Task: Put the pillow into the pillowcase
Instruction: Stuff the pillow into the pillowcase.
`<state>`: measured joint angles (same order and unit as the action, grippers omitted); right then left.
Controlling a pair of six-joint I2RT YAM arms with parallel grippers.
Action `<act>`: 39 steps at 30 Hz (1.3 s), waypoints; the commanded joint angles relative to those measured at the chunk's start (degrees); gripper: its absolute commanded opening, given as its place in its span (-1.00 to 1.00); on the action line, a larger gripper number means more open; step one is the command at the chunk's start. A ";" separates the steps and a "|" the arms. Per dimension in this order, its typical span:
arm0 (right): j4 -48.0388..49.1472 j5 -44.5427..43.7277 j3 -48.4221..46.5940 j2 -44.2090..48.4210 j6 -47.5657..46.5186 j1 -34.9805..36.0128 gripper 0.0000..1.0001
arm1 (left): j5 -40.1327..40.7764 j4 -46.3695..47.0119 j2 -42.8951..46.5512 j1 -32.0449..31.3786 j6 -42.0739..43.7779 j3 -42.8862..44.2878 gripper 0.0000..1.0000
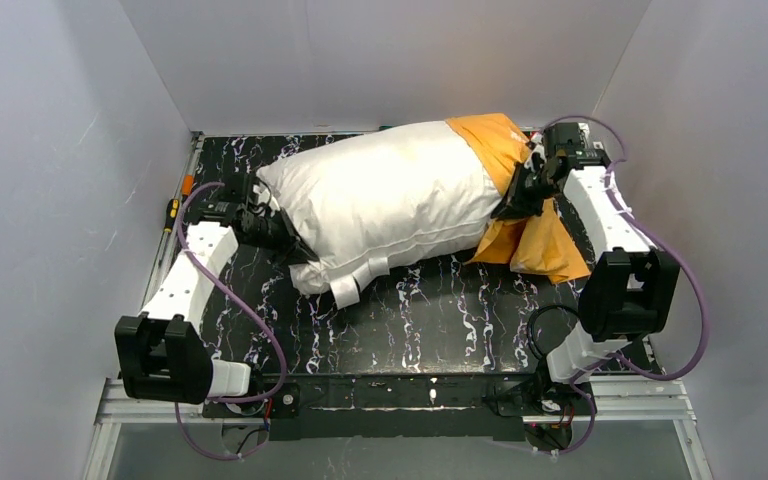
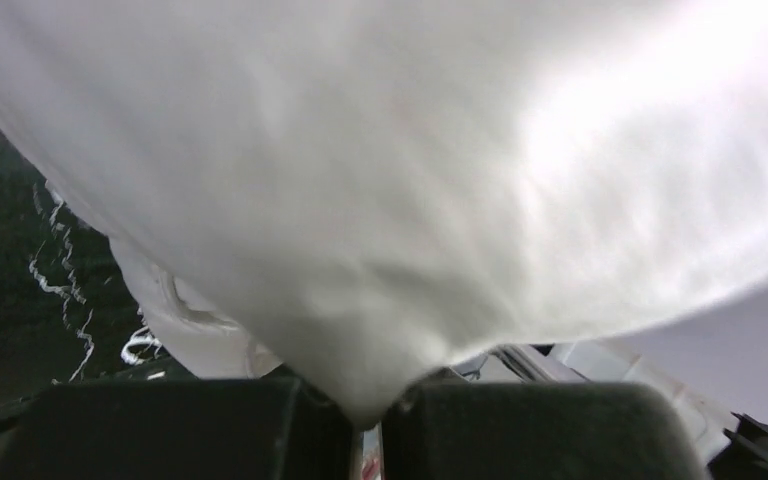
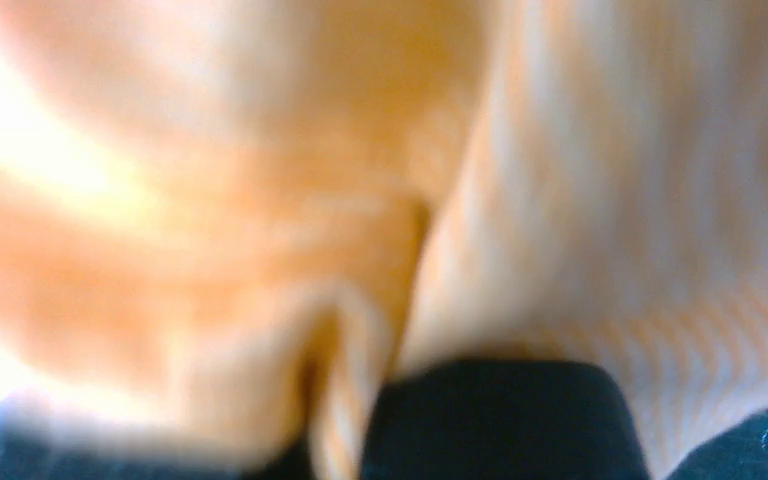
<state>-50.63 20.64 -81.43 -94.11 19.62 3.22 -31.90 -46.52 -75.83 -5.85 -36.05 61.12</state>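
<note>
No text, label, brand, number or sign readable in any view, bright orange fabric pillowcase (image 1: 495, 140) finely striped where pinched between the jaws of the right gripper (image 3: 345, 420), plump off-white fabric pillow (image 1: 390, 195) blank where nipped between the jaws of the left gripper (image 2: 365, 410)

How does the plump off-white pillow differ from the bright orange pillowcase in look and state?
The plump off-white fabric pillow is plain and pale; the bright orange fabric pillowcase is vivid. The pillow looks far larger; the pillowcase shows only at its right end. The pillow is full and rounded; the pillowcase is limp and creased. Both are soft cloth; the left tool pinches the pillow, the right tool the pillowcase.
</note>
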 commanded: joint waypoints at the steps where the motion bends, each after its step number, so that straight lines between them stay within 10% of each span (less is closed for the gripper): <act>1: 1.67 3.79 -10.47 4.12 0.90 -0.06 -0.97 | -6.51 3.80 2.25 -0.26 0.14 9.95 -1.00; 16: 14.04 6.35 -36.41 10.47 9.42 -0.15 -0.97 | -32.24 7.33 -0.41 -0.35 -21.15 37.45 -1.00; 23: 24.97 6.78 -29.26 6.82 15.82 -0.06 -0.97 | -38.22 29.60 0.01 -0.31 -41.49 23.29 -1.00; 33: 19.32 5.55 -42.65 -12.05 12.59 1.42 -0.97 | -33.58 22.82 -5.83 -0.15 -34.75 17.01 -1.00; 39: 16.72 2.04 -46.55 -4.53 10.78 1.18 -0.97 | -38.94 19.94 -5.65 -0.38 -33.66 18.58 -1.00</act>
<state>-38.20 22.96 -123.00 -109.12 31.22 3.77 -63.94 -25.82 -83.55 -5.48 -70.81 77.97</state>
